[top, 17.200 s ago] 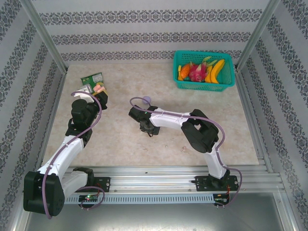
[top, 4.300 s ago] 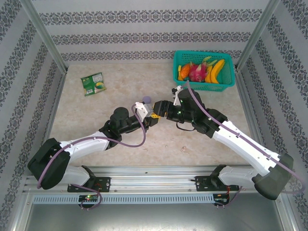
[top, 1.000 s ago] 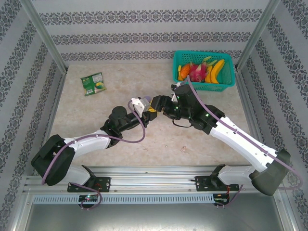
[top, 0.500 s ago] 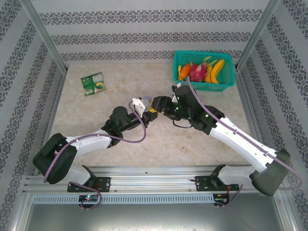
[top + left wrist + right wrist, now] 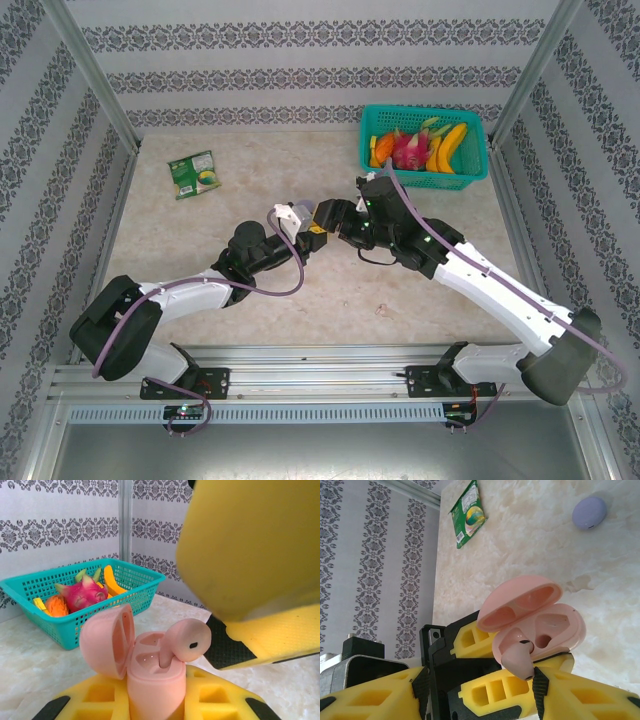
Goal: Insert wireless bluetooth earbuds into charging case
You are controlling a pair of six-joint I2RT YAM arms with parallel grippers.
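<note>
Pink earbud (image 5: pixel 185 641) half-seated in the open case (image 5: pixel 150 675) that the left hand (image 5: pixel 150 707) clamps; right hand (image 5: pixel 527 680) is open at the bud, and a skewed push could jam or drop it.

A pale marble-patterned counter (image 5: pixel 250 330) carries a teal basket (image 5: pixel 424 176) of fruit at upper right, a green packet (image 5: pixel 192 173) at upper left and a lilac case (image 5: pixel 589 513) near the centre.

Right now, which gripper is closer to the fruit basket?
Right. The right gripper is mid-table, just left of the basket; the left gripper, clamping the pink case, meets it from farther left.
</note>
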